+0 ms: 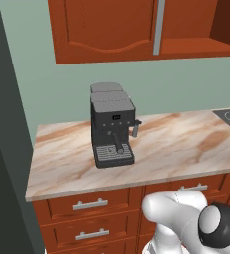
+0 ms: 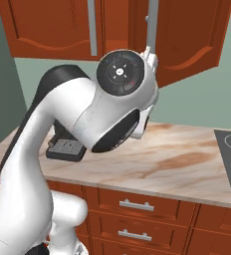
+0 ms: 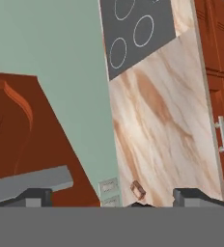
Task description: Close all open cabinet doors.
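- The gripper (image 3: 111,195) shows in the hand view as two dark fingertips (image 3: 34,195) set well apart, nothing between them; the jaws stand open.
- Just beside the left tip is the grey bar handle (image 3: 29,182) of the open cabinet door (image 3: 22,130); whether tip and handle touch I cannot tell.
- In the right base view that door (image 2: 189,37) stands swung out from the wall cabinet, its handle (image 2: 152,22) above the white wrist; the neighbouring door (image 2: 48,27) sits flush.
- Beyond lie the marble counter (image 3: 157,120), black cooktop (image 3: 138,34) and an espresso machine (image 1: 112,126).
- My judgement: the step is pushing this door shut; press flat on the panel near the handle edge, far from the hinge, and follow its arc until flush; a glancing contact may slip off.
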### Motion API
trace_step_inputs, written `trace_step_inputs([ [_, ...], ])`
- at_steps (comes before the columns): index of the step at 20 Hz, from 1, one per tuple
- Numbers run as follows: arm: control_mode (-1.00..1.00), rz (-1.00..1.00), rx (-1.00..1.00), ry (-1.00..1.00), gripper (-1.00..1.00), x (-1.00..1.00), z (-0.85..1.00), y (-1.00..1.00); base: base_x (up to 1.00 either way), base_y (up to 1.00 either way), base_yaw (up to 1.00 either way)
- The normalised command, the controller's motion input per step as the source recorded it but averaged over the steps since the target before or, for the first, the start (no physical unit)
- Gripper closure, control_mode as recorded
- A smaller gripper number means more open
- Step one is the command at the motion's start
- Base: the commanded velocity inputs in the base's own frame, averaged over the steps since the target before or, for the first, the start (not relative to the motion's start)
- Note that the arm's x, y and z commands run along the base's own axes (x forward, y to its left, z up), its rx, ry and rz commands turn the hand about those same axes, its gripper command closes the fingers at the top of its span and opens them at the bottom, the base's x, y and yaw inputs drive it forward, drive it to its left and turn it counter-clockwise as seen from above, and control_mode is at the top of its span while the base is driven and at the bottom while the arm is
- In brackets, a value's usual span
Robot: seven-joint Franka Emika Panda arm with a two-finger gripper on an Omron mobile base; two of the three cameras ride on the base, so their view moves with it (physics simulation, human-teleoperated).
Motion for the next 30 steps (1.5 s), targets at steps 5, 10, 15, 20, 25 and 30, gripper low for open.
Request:
trace_step_inputs([
  [5, -1.0, 0.16, 0.08, -0.08, -1.0, 0.45, 0.0, -0.23, 0.0, 0.0, 0.0],
  [10, -1.0, 0.2, 0.09, -0.09, -1.0, 0.41, 0.0, -0.21, 0.0, 0.0, 0.0],
  [15, -1.0, 0.16, 0.02, -0.09, -1.0, 0.45, 0.0, -0.15, 0.0, 0.0, 0.0],
  [20, -1.0, 0.17, 0.0, -0.05, -1.0, 0.49, 0.0, -0.11, 0.0, 0.0, 0.0],
  [25, -1.0, 0.2, 0.0, -0.03, -1.0, 0.5, 0.0, -0.12, 0.0, 0.0, 0.0],
  [30, -1.0, 0.19, 0.0, -0.06, -1.0, 0.41, 0.0, -0.05, 0.0, 0.0, 0.0],
])
